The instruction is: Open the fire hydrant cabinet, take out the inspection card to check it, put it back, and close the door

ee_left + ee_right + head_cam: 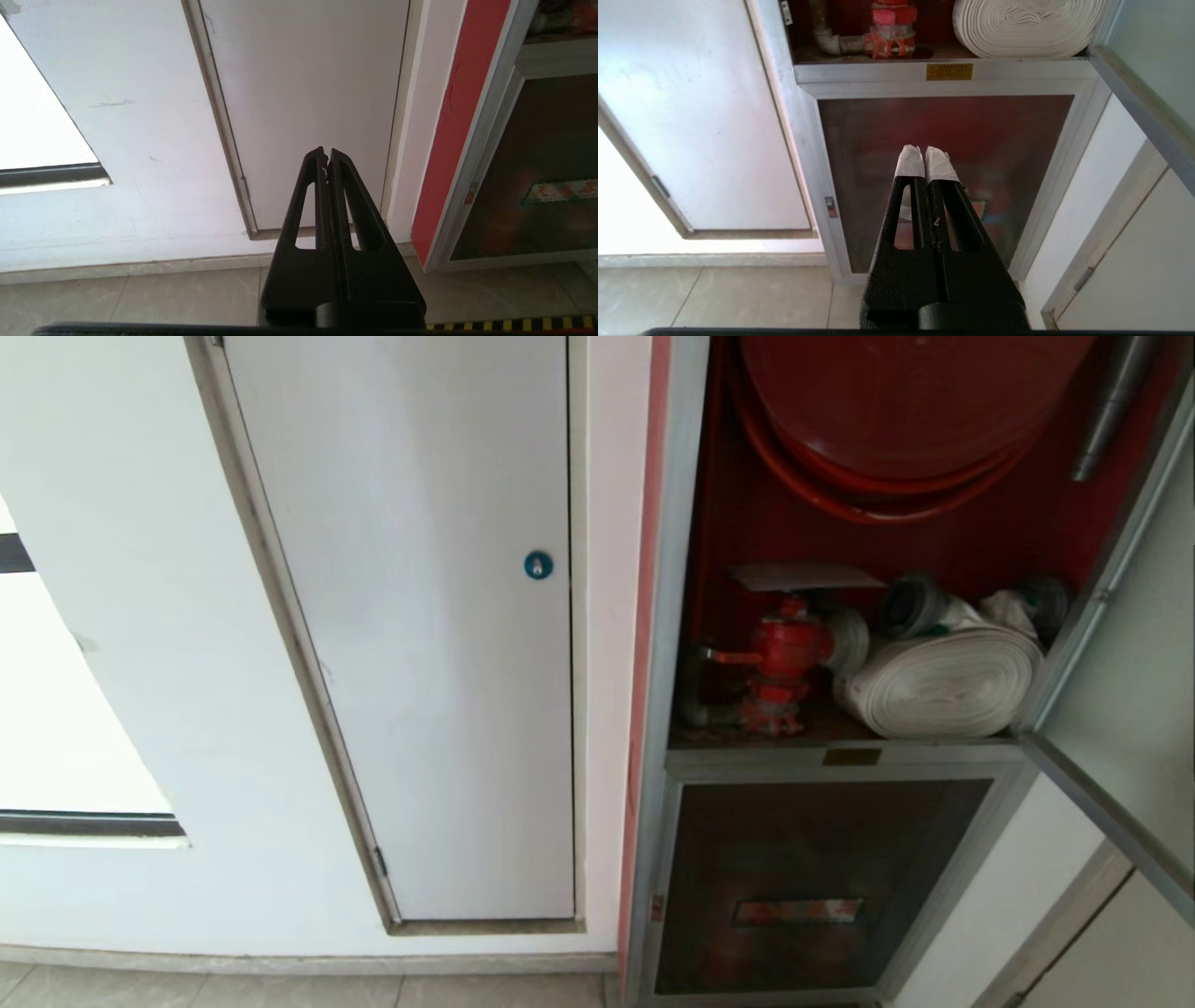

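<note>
The fire hydrant cabinet [674,616] stands open, showing its red inside. Its door [1130,709] is swung out to the right. A whitish inspection card [805,576] lies flat on top of the red valve [784,653], beside the white rolled hose [943,681] and under the red reel [896,401]. Neither arm shows in the head view. My right gripper [923,149] is shut and empty, low before the smaller glass door, below the valve [889,28]. My left gripper [327,151] is shut and empty, facing the white door.
A plain white door with a blue round lock [538,565] fills the wall left of the cabinet. Below the open compartment is a smaller glass door [812,887] with a red label strip. Tiled floor [140,298] runs along the wall's foot.
</note>
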### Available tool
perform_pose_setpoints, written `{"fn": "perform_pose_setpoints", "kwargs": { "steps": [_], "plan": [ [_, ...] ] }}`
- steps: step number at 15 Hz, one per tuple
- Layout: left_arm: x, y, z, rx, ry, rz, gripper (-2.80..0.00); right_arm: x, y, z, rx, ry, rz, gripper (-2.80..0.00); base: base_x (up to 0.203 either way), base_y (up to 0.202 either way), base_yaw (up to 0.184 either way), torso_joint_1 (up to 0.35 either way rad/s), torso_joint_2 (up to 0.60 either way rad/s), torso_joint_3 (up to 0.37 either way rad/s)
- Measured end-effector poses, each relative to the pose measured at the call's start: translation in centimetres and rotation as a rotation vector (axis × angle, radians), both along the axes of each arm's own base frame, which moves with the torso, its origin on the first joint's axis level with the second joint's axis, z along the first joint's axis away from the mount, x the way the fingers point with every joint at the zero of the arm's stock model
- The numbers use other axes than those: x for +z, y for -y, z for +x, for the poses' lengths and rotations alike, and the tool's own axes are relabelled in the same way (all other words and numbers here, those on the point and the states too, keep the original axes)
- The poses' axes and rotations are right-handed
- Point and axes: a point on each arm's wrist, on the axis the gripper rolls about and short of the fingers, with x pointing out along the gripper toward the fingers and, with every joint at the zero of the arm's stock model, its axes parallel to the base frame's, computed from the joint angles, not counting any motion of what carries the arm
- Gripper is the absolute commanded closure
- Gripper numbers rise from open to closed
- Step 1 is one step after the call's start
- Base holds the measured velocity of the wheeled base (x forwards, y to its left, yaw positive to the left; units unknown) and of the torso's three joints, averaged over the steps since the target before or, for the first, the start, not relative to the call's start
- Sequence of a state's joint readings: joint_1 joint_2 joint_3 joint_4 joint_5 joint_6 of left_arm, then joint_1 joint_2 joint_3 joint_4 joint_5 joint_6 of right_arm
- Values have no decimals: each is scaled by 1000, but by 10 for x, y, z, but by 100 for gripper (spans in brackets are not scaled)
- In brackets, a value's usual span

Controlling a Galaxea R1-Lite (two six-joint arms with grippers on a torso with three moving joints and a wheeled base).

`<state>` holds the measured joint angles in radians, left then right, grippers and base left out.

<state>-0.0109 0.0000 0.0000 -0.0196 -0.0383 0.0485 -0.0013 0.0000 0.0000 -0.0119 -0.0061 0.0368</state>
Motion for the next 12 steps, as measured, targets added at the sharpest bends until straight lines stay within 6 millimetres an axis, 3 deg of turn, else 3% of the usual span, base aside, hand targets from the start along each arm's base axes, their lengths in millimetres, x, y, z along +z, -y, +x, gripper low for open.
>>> {"fn": "perform_pose_setpoints", "kwargs": {
  "steps": [12],
  "plan": [
    [0,0,0,0,-1,0,0,0,0,0,0,0,0,0,197,0,0,1,2,3]
  ]
}}
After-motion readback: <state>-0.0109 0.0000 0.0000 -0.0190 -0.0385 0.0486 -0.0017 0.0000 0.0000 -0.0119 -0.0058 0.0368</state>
